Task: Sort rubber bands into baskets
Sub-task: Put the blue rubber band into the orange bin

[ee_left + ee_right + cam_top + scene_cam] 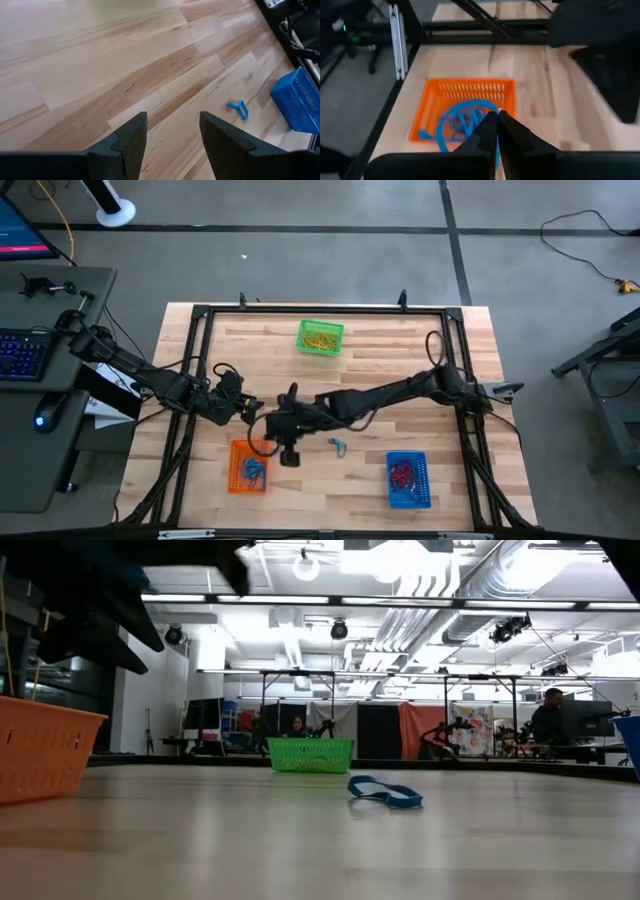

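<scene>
You are hovering the right tool [497, 131], pressed together pinching a blue rubber band [496, 159], above the orange basket [427, 105] for dropping among its blue bands, left tool [171, 137] waiting spread beside.

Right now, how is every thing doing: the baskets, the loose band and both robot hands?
Green basket: upright, yellow bands inside.
Orange basket: upright, blue bands inside.
Blue basket: upright, red bands inside.
Blue rubber band: loose on the table, outside every basket.
Left end effector: open, holding nothing.
Right end effector: shut, by the orange basket; a held band cannot be told.
</scene>
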